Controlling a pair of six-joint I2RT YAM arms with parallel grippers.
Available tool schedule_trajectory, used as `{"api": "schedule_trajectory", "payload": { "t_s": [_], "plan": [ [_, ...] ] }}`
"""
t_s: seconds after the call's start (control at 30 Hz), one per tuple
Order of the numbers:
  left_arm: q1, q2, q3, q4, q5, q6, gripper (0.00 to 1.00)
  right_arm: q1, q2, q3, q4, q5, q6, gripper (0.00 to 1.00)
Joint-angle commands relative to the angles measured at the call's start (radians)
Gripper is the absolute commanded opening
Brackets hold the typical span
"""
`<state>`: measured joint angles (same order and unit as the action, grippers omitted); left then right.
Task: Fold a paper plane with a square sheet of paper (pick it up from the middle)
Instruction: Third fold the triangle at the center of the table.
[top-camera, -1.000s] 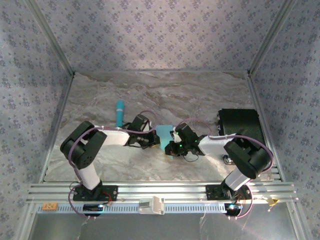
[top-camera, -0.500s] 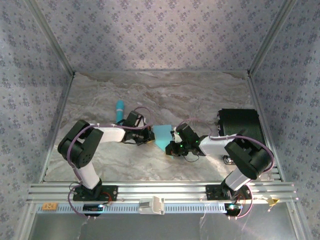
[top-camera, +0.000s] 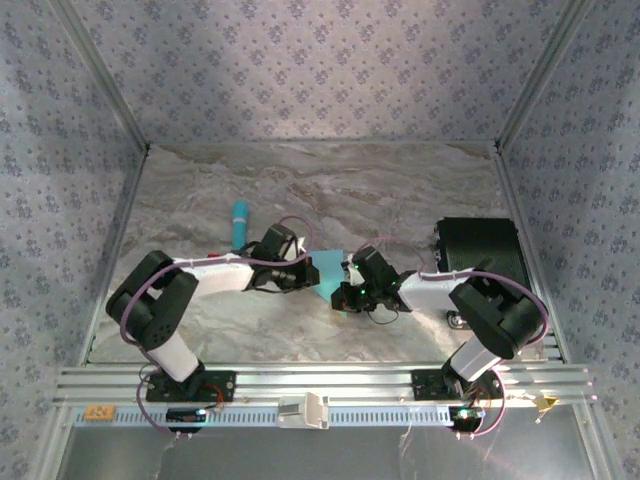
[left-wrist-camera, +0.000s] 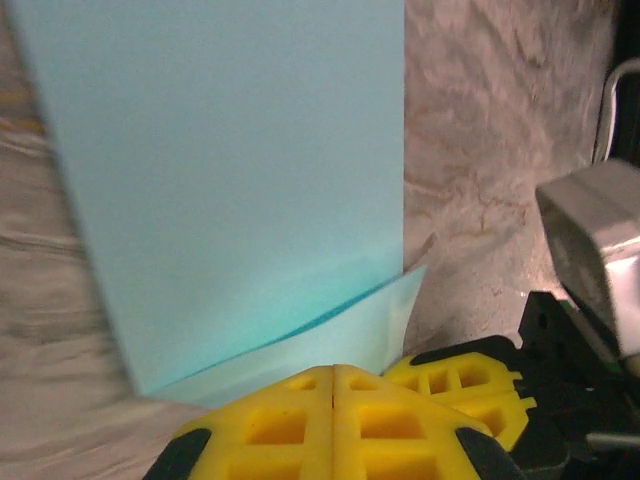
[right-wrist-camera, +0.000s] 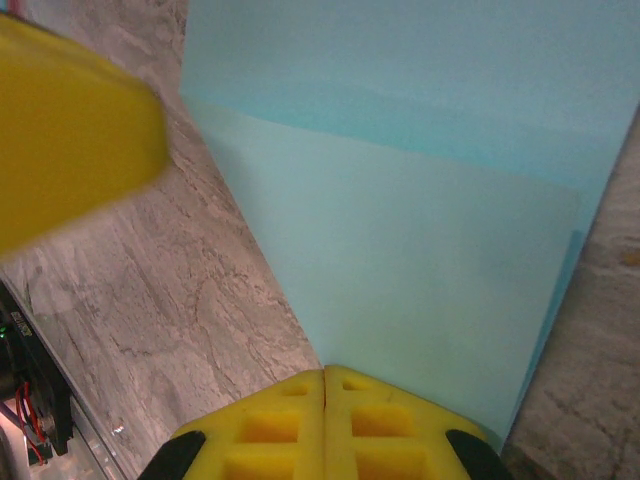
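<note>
Square sheet of paper (top-camera: 328, 266): light cyan, between the two grippers, over the marbled table (top-camera: 400, 190)
Left gripper (top-camera: 306, 272): at the sheet's left edge, jaws closed
Right gripper (top-camera: 346, 284): at the sheet's near right corner, jaws closed
Turquoise stick (top-camera: 240, 225): left of the sheet, well apart
Black box (top-camera: 480, 255): right of the sheet, well apart

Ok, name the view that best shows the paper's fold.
Right wrist: the paper spans the frame, one layer's edge plainly crossing another. Left wrist shows a smooth panel with a short crease; top external, a small cyan patch.
</note>
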<state>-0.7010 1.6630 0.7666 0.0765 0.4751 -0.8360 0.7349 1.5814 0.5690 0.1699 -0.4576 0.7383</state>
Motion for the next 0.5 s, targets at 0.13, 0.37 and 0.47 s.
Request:
{"api": "schedule_trajectory", "payload": {
  "t_s": [0.13,0.37,0.47],
  "plan": [
    [0.005,0.106,0.030,-0.027,-0.043,-0.002,0.00,-0.006,-0.011,-0.038,-0.104,0.032,0.009,0.00],
    [0.020,0.127,0.003,-0.048,-0.025,0.011,0.00,-0.001,-0.036,0.016,-0.075,0.007,0.018,0.00],
    [0.020,0.127,0.003,-0.044,-0.014,0.016,0.00,0.002,-0.024,0.061,-0.063,0.005,0.017,0.00]
  ]
}}
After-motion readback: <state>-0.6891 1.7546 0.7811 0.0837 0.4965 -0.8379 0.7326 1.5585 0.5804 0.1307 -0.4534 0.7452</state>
